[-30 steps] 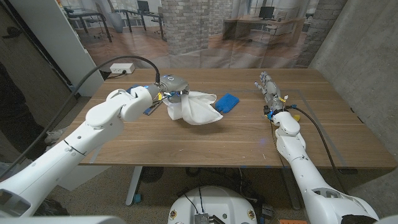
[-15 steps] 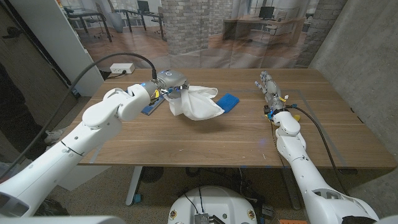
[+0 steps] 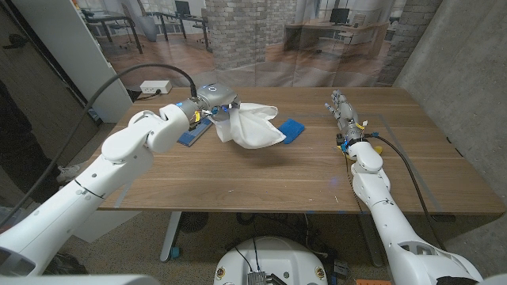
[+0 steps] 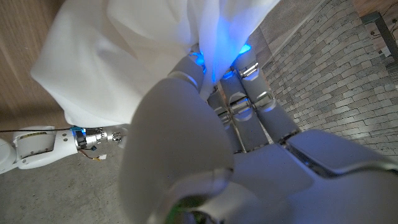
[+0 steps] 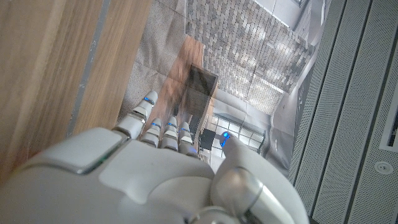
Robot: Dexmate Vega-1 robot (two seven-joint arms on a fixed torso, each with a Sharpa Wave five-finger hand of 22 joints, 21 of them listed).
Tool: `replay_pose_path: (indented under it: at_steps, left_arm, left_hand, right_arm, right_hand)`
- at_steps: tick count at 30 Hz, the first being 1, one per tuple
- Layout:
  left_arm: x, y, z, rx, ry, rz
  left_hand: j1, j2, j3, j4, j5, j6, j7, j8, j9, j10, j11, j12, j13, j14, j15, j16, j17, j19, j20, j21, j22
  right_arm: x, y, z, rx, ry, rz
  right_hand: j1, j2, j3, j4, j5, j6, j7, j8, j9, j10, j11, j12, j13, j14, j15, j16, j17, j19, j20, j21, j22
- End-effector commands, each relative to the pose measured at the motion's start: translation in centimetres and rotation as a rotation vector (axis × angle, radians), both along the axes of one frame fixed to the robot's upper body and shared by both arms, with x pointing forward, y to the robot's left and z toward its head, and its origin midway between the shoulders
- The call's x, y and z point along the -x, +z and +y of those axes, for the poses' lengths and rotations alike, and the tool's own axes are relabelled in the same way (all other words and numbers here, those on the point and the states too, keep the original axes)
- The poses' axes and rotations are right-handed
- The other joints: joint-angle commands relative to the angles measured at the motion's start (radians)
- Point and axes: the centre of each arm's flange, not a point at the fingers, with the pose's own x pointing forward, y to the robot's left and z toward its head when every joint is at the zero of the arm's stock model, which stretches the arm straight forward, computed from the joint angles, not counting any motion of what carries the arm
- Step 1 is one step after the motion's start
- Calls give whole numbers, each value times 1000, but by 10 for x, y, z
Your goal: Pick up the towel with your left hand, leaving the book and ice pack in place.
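My left hand (image 3: pixel 215 101) grips a white towel (image 3: pixel 252 128) and holds it off the table, the cloth hanging down to the right of the hand. In the left wrist view the towel (image 4: pixel 124 56) bunches between the fingers (image 4: pixel 242 93) of that hand. A blue ice pack (image 3: pixel 291 128) lies on the wood just right of the hanging towel. A blue book (image 3: pixel 192 136) lies flat under the left hand, partly hidden by the forearm. My right hand (image 3: pixel 342 111) stands at the far right of the table with fingers straight, holding nothing, and its back (image 5: pixel 161 162) shows in the right wrist view.
The wooden table (image 3: pixel 261 178) stretches toward me from the objects. A white power strip (image 3: pixel 155 87) with a thick black cable sits at the back left corner. A grey wall runs along the right side.
My left hand has risen and moved slightly back, lifting the towel higher off the table. The book, ice pack and right hand have stayed put.
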Motion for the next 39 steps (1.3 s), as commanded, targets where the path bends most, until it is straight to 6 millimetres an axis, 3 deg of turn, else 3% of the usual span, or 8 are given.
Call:
replay_pose_path:
  at_steps: [1, 39]
  left_arm:
    - [4, 8, 1, 6, -10, -34]
    - [12, 25, 4, 83, -115, -148]
  left_hand:
    - [28, 23, 8, 2, 8, 9, 4, 10, 0, 17, -9, -1, 32, 134, -121, -4, 7, -6, -62, 7, 1]
    - [20, 17, 19, 3, 26, -1, 1, 25, 0, 22, -11, -17, 47, 145, -122, -19, 26, -11, -65, 24, 0]
  right_arm:
    - [1, 2, 1, 3, -4, -2]
    - [14, 5, 4, 12, -46, -28]
  right_hand:
    - [-9, -3, 2, -6, 8, 4, 1, 1, 6, 4, 1, -1, 2, 6, 2, 0, 3, 9, 2, -4, 5]
    - [-10, -5, 4, -8, 8, 5, 0, 2, 6, 6, 0, -1, 2, 7, 1, 0, 3, 13, 2, -4, 5]
